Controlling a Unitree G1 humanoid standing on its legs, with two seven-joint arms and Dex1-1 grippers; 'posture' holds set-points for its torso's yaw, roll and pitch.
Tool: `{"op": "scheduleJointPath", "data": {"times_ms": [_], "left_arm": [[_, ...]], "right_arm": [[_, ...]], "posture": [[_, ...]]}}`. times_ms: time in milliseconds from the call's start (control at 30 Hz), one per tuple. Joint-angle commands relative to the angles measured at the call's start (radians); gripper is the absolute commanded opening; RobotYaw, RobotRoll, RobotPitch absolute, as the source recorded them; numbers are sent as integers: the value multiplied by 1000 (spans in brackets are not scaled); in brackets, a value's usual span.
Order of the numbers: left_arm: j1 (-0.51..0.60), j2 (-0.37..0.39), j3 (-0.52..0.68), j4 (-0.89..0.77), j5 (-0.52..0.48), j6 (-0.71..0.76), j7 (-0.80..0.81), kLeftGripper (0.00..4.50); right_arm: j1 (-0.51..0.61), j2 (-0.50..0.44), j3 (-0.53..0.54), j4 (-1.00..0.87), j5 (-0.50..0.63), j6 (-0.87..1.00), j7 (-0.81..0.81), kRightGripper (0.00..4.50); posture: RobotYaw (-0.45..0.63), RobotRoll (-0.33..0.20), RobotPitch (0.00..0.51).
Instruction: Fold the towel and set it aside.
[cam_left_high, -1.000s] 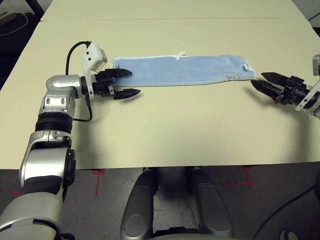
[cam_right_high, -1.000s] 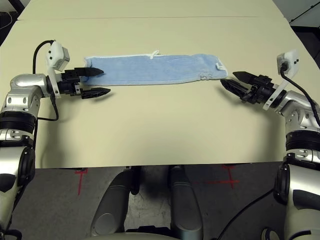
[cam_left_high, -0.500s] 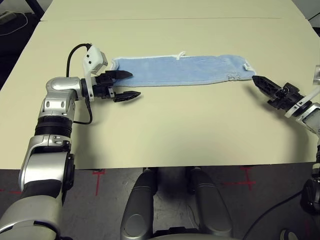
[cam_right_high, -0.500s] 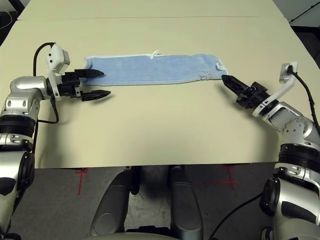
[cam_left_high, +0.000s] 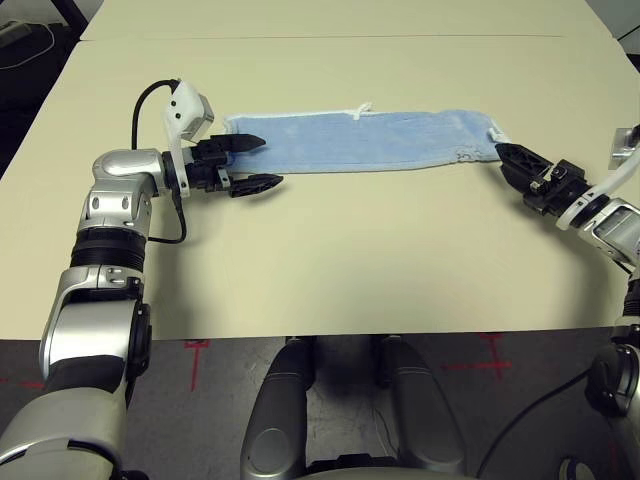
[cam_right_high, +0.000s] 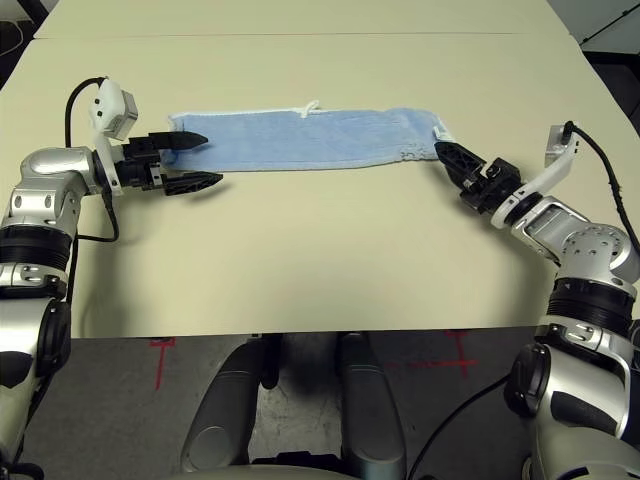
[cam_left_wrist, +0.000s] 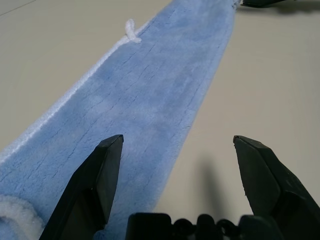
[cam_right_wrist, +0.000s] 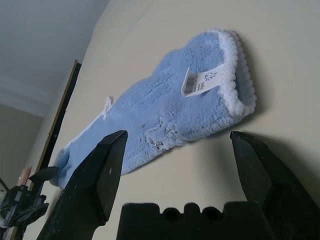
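The towel (cam_left_high: 365, 140), light blue with white edging, lies on the beige table (cam_left_high: 330, 250) as a long strip running left to right. Its loop (cam_left_high: 360, 108) is on the far edge and its white tag (cam_right_wrist: 202, 80) at the right end. My left gripper (cam_left_high: 270, 162) is open at the towel's left end, with one finger over the cloth and the other over bare table in front of it. My right gripper (cam_right_high: 447, 155) is open just short of the right end, pointing at it. Both grippers are empty.
The table's front edge (cam_left_high: 330, 332) runs just before my body, with grey floor and red tape marks (cam_left_high: 195, 350) below. A seam line (cam_left_high: 330, 38) crosses the far part of the table. A black cable (cam_left_high: 150, 100) loops off my left wrist.
My right gripper has rolled at the wrist but stayed about in place, just short of the towel's right end. The left gripper has barely shifted. The towel has not moved.
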Motion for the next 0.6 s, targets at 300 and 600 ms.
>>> {"op": "scheduleJointPath", "data": {"times_ms": [300, 600], "left_arm": [[11, 5, -7, -51, -8, 30, 0, 4464], [10, 9, -11, -53, -2, 36, -4, 4500]], "right_arm": [[-86, 15, 3, 180, -60, -158, -24, 4500], [-73, 2, 1, 167, -52, -132, -22, 1971]], "posture": [[28, 0, 307], [23, 0, 304]]}}
